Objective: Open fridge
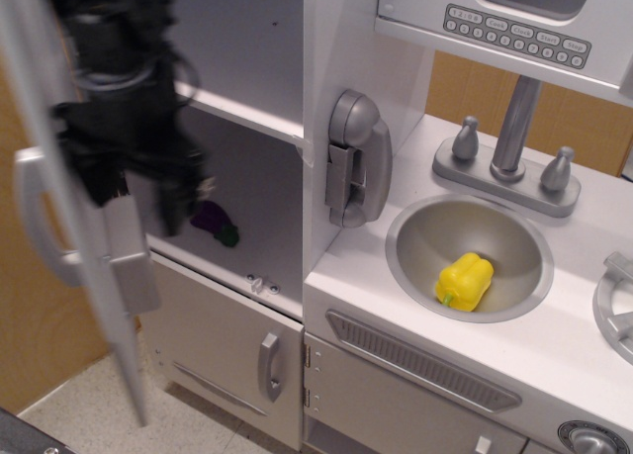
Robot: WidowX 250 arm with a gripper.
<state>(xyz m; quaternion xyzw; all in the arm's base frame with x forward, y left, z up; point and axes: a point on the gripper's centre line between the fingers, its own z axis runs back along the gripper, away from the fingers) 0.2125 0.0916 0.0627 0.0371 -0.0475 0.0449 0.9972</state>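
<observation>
The silver-white fridge (247, 48) stands at the left with its large door (111, 306) swung far out, nearly edge-on to the camera. The door's long grey handle (32, 217) shows on its outer side. A white shelf (247, 115) and a small purple item (213, 220) on the fridge floor show inside. My black gripper (135, 192) is motion-blurred in the opening, right against the door's inner face. Its fingers look spread and hold nothing.
A grey toy phone (354, 157) hangs on the fridge's right side. A yellow pepper (465, 281) lies in the sink (415, 236), with the faucet (514, 128) behind. The smaller lower door (227, 345) and the oven door with grille (425, 360) are shut. A wooden wall (40, 345) stands at the left.
</observation>
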